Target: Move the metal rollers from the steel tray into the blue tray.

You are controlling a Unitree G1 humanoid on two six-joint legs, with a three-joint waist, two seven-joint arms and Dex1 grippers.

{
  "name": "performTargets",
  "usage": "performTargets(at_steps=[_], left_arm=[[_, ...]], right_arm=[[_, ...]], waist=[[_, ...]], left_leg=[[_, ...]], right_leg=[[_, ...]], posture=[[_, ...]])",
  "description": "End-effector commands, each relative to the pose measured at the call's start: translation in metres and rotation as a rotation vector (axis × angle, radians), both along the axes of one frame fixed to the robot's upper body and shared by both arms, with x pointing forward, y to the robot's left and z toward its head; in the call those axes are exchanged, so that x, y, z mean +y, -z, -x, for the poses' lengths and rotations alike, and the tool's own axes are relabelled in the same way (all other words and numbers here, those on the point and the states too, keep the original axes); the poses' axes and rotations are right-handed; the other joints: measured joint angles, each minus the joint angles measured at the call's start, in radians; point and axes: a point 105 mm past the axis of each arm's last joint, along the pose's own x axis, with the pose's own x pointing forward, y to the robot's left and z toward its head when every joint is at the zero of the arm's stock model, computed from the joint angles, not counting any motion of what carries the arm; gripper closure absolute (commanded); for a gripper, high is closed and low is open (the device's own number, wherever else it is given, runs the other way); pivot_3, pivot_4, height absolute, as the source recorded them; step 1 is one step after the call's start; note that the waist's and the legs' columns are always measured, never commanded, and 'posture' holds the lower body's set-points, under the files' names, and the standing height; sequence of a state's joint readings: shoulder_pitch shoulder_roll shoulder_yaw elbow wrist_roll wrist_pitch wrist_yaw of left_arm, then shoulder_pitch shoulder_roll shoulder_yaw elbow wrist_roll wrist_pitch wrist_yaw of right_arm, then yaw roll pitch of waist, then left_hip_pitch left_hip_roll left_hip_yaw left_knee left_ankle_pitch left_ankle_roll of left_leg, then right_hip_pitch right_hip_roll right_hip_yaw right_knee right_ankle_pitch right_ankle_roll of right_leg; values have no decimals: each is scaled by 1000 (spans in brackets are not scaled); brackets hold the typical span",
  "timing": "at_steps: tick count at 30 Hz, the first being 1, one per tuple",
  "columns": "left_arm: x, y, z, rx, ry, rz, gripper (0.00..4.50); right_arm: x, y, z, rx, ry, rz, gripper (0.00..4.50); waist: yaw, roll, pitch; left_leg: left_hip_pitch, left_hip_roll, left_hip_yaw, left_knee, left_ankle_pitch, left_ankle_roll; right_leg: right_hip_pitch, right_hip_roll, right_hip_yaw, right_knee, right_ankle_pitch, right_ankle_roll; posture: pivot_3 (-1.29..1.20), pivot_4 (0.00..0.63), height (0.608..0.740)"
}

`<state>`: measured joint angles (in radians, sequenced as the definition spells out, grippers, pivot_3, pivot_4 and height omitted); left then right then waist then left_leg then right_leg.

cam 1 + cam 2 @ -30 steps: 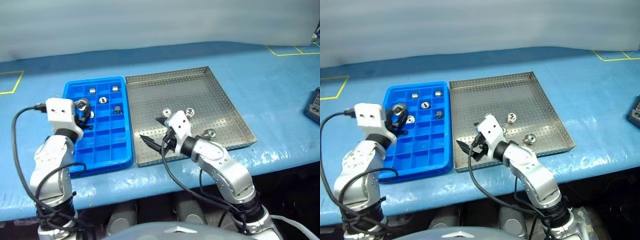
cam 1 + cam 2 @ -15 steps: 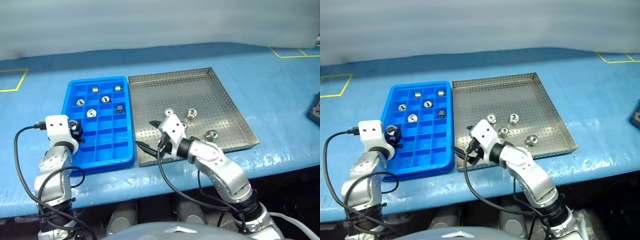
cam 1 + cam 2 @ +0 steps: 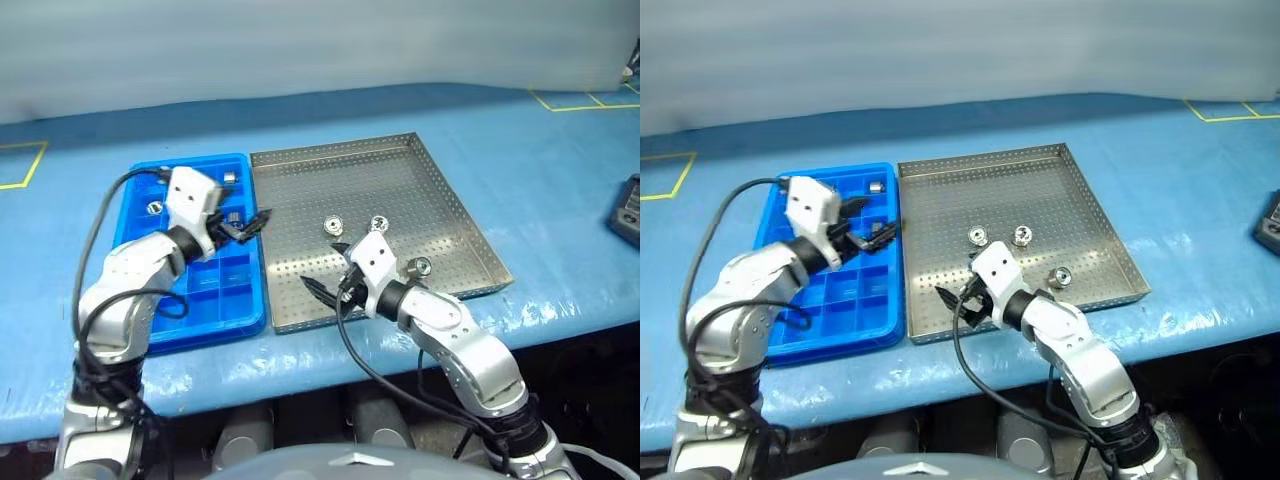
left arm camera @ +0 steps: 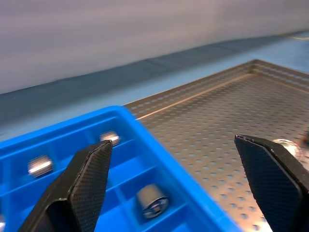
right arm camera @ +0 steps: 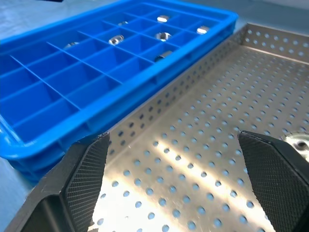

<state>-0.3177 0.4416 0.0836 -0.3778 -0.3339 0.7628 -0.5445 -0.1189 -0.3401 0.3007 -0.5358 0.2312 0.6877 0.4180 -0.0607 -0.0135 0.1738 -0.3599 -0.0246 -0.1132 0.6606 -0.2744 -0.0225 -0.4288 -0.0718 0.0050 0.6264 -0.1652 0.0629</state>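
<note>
A: Rollers and jaws noted first. The left gripper (image 3: 252, 222) is seen with jaws spread wide and nothing between them, held over the right edge of the blue tray (image 3: 190, 325). The right gripper (image 3: 322, 268) is likewise wide apart and empty, held above the perforated floor of the steel tray (image 3: 440, 195).

B: Remaining rollers in the steel tray?

A: Three are counted: one roller (image 3: 332, 226) at about 12 o'clock from the right gripper, a second roller (image 3: 379, 224) at about 1 o'clock, and a third roller (image 3: 421, 266) at 3 o'clock, near the tray's front rim.

B: And in the blue tray?

A: Several placed rollers (image 5: 161, 36) are seen in separate far compartments; one (image 4: 150, 202) lies between the left fingers' line of sight. The two trays are set side by side, touching, on a blue table (image 3: 540, 170).
</note>
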Motion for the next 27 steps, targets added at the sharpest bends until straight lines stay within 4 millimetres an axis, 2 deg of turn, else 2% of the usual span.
performTargets(at_steps=[1, 6, 10, 15, 21, 24, 27], left_arm=[[-27, 14, -12, 77, 139, -51, 84], [-58, 35, -46, 114, 179, -168, 84], [-74, 48, -67, 113, 164, -227, 84], [-89, 62, -79, 118, 167, -268, 84], [-91, 76, -85, 133, 157, -329, 84], [-89, 75, -84, 126, 159, -335, 692], [-83, 61, -85, 91, 133, -307, 1641]], right_arm=[[-6, -9, 4, -52, 9, 31, 0], [-8, -5, 14, -35, 11, 37, 0], [-10, -4, 16, -33, 52, 32, 0], [-10, -4, 19, -31, 81, 20, 0], [-11, -3, 21, -33, 108, 11, 0], [-11, -4, 20, -36, 113, 7, 0], [-10, -5, 19, -39, 110, 5, 0]], waist=[[-8, 0, 0], [-31, 0, 0], [-53, 0, 0], [-87, 0, 0], [-136, 0, 0], [-156, 0, 0], [-171, 0, 0]], left_leg=[[0, 0, 0, 0, 0, 0], [0, 0, 1, 0, 0, 1], [-1, 0, 2, 0, -1, 2], [-1, 0, 4, 1, -2, 3], [-1, 0, 5, 1, -2, 4], [-1, 0, 5, 1, -2, 4], [-1, 0, 5, 1, -2, 4]], right_leg=[[0, 0, 0, 0, 0, 0], [0, 0, 1, -1, 1, 1], [0, 0, 2, -2, 2, 3], [-1, 0, 4, -2, 2, 5], [-1, 0, 5, -2, 3, 6], [-1, 0, 6, -2, 3, 6], [-1, 0, 6, -2, 3, 6]], posture=[[-147, 150, 740], [-209, 150, 740], [-249, 150, 740], [-310, 150, 740], [-331, 150, 740], [-321, 150, 740], [-293, 150, 740]])
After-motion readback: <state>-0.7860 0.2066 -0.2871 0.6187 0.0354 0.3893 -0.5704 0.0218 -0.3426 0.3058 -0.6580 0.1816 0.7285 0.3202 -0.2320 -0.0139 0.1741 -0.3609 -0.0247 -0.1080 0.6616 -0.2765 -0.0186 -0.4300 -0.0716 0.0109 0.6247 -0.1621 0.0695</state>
